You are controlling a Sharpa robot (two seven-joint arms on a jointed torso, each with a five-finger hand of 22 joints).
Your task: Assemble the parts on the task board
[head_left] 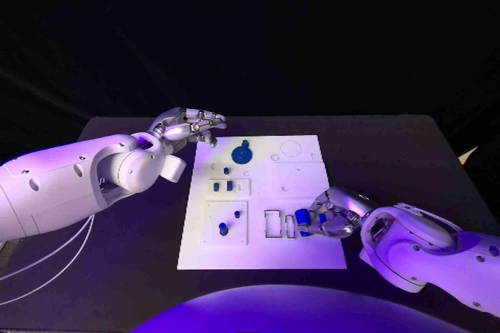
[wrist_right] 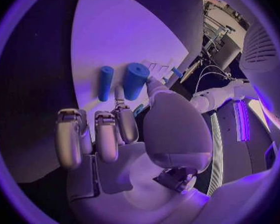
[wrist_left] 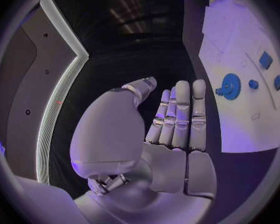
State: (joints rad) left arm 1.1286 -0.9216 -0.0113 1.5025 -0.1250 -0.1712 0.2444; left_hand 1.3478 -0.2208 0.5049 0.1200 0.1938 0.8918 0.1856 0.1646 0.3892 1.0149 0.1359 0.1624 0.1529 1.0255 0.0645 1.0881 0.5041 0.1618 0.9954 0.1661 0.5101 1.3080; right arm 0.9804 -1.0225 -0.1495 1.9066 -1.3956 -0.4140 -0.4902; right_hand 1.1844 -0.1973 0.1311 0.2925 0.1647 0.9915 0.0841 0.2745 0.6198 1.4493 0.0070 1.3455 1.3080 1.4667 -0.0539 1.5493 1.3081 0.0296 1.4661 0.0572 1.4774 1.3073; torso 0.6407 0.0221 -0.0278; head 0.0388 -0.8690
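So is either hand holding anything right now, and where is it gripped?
The right hand pinches a blue cylindrical part by one end, over the task board. The left hand holds nothing, its fingers held straight.

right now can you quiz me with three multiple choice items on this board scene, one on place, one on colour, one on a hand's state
1. Where is the gear on the task board?
A. far part, nearer the left hand
B. near edge, by the right hand
C. off the board

2. What colour is the gear?
A. red
B. blue
C. green

3. How is the left hand?
A. gripping the gear
B. pressing on the board
C. holding nothing, fingers straight

Answers:
1 A, the gear lies just beside the left hand.
2 B, it shows blue in head and left wrist views.
3 C, the left wrist view shows an empty palm.
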